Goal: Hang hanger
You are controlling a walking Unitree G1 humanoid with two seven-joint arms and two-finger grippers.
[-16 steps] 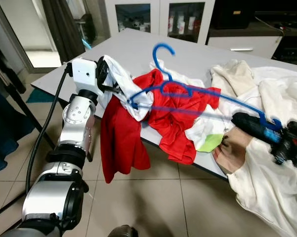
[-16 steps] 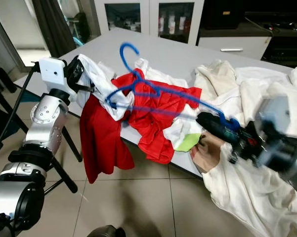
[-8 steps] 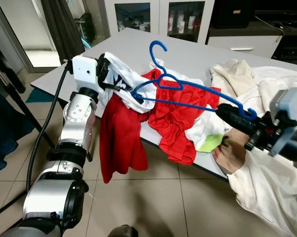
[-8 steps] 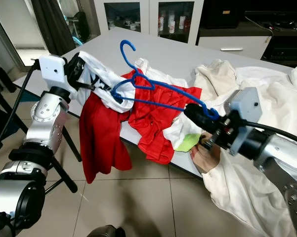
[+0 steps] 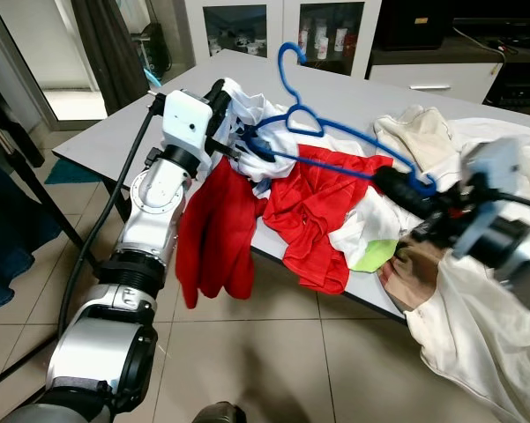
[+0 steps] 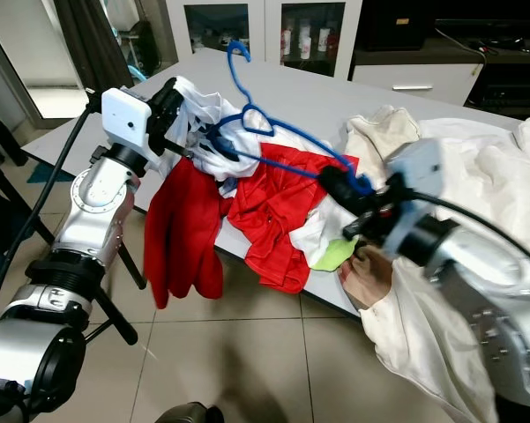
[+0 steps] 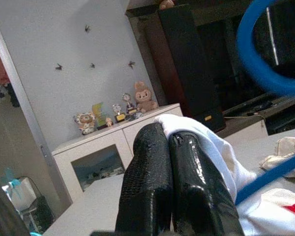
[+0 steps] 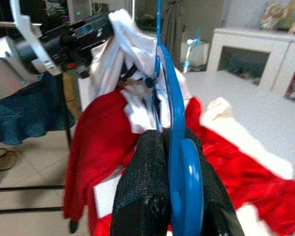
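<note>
Right gripper (image 5: 404, 183) is clamped on one end of the blue hanger (image 5: 335, 141), holding it up in the air over the surface (image 5: 141, 123) with the hook pointing up. Left gripper (image 5: 227, 145) has its fingers (image 7: 167, 182) pressed together on a bunch of white cloth (image 5: 247, 119) at the hanger's other end, and a red garment (image 5: 213, 225) dangles off the surface edge below it. More red cloth (image 5: 317, 203) and a cream pile (image 5: 476, 176) lie around. I'd say the trick here is keeping the hanger level and the hook free, so neither arm should twist against the other. Pulling apart too hard could rip the cloth off the hanger end. A rail isn't visible, so can't say where it goes.
</note>
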